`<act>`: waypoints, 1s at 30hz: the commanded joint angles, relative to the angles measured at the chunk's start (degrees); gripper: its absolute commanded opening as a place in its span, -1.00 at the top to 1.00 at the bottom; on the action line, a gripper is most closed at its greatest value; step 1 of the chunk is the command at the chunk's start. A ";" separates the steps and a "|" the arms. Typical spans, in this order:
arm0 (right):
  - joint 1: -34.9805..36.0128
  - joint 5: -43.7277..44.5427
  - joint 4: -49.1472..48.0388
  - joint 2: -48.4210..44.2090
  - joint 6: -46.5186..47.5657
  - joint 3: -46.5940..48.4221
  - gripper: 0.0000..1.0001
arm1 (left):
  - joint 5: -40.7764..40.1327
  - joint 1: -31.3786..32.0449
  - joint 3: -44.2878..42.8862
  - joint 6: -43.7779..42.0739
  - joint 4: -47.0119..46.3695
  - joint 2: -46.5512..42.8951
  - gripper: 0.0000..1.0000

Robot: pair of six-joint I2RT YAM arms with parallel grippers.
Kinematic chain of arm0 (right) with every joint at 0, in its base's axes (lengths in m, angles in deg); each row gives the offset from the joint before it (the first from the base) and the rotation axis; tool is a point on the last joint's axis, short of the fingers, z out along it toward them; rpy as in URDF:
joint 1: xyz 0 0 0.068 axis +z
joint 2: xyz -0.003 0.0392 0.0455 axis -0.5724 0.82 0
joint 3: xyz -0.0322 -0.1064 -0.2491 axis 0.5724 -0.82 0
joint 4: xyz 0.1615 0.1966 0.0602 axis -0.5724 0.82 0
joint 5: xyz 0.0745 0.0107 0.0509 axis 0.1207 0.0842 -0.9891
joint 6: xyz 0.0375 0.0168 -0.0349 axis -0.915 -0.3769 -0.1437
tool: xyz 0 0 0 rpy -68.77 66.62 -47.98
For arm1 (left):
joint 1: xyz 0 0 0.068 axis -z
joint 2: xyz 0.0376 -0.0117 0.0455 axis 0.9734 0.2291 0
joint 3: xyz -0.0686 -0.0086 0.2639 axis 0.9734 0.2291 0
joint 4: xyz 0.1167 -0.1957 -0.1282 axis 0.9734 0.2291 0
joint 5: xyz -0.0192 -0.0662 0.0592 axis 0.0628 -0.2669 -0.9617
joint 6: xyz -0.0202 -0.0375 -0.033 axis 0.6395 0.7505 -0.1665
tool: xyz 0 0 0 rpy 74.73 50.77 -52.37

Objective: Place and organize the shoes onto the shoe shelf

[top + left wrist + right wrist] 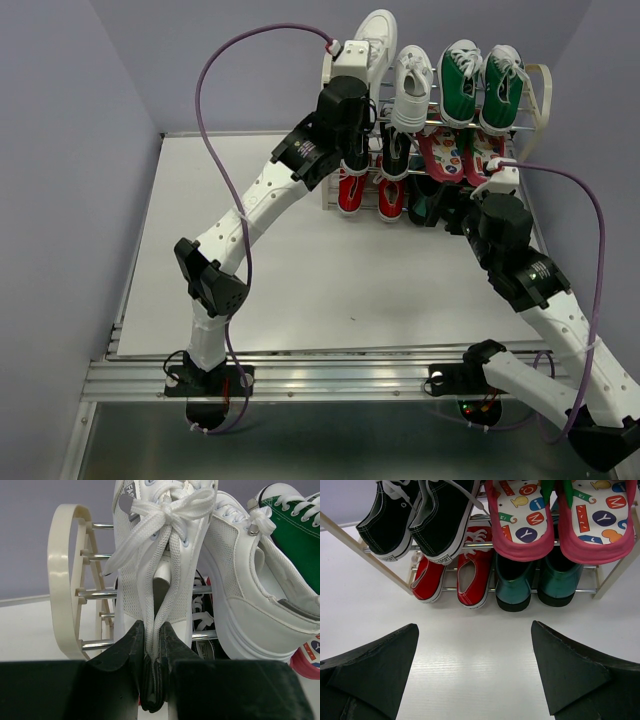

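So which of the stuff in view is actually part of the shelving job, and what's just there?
Job: white sneakers (one in the left gripper), black sneakers, red sneakers, shoe shelf.
Also the job: green sneakers, pink flip-flops, dark teal shoes.

Flip-flops (520, 525) R of sneaker pr (415, 515)

The left arm reaches far forward and up with its wrist raised. Its left fingers (131, 645) are pinched almost together on the white sneaker (131, 592) directly ahead of them. The right arm bends at the elbow with its wrist low, and its right fingers (375, 670) are spread wide, gripping nothing.
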 commanded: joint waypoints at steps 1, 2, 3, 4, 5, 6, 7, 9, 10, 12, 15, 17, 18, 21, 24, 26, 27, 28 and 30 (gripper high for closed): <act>-0.18 1.01 -2.49 -0.09 -0.14 0.08 -1.00 | -0.33 -0.65 -5.01 0.76 -7.29 -1.46 0.75; -0.18 1.01 -2.49 -0.09 -0.14 0.08 -1.00 | -0.33 -0.74 -4.93 0.94 -7.12 -1.37 0.69; -0.18 1.01 -2.49 -0.09 -0.14 0.08 -1.00 | -0.51 -0.74 -5.01 1.11 -7.12 -1.37 0.53; -0.18 0.93 -2.49 -0.09 -0.14 0.08 -1.00 | -0.60 -0.74 -5.01 1.20 -7.12 -1.29 0.48; -0.18 0.93 -2.49 -0.09 -0.14 0.08 -1.00 | -0.94 -0.74 -4.93 1.29 -7.12 -1.29 0.45; -0.18 0.93 -2.41 -0.09 -0.14 -0.01 -1.00 | -1.12 -0.74 -4.92 1.38 -7.03 -1.29 0.35; -0.18 0.93 -2.41 -0.09 -0.14 -0.01 -1.00 | -1.30 -0.74 -4.92 1.38 -7.03 -1.37 0.28; -0.18 0.93 -2.49 -0.09 -0.14 0.08 -1.00 | -1.30 -0.74 -4.84 1.47 -6.94 -1.37 0.07; -0.18 0.84 -2.49 -0.09 -0.14 0.08 -1.00 | -1.39 -0.82 -4.92 1.47 -7.03 -1.37 0.00; -0.18 0.75 -2.49 -0.09 -0.05 0.08 -1.00 | -1.48 -0.82 -4.75 1.55 -6.94 -1.37 -0.01; -0.18 0.66 -2.49 0.00 -0.05 0.08 -1.00 | -1.21 -0.82 -4.57 1.64 -6.86 -1.46 -0.13; -0.18 0.66 -2.49 -0.18 0.12 0.08 -1.00 | -0.78 -0.74 -4.14 1.82 -6.77 -1.64 -0.15; -0.18 0.58 -2.49 -0.09 0.21 0.08 -1.00 | -0.51 -0.74 -3.79 1.82 -6.85 -1.81 -0.22; -0.18 -0.04 -2.49 0.00 0.47 0.25 -1.00 | 0.46 -0.74 -1.94 1.99 -6.94 -2.69 -0.35; -0.18 -0.48 -2.49 0.09 0.47 0.43 -1.00 | 0.98 -0.82 0.95 1.82 -6.94 -3.92 -0.47; -0.18 -0.57 -2.49 0.26 0.65 0.43 -1.00 | 1.07 -0.65 3.77 1.64 -7.03 -5.06 -0.50; -0.18 -0.65 -2.49 0.35 0.65 0.43 -1.00 | 1.25 -0.65 4.56 1.21 -7.38 -5.33 -0.54; -0.18 -0.83 -2.49 0.44 0.65 0.43 -1.00 | 1.34 -0.65 5.35 0.94 -7.56 -5.76 -0.55; -0.18 -0.83 -2.49 0.53 0.65 0.52 -1.00 | 1.86 -0.39 6.59 0.24 -7.47 -5.86 -0.57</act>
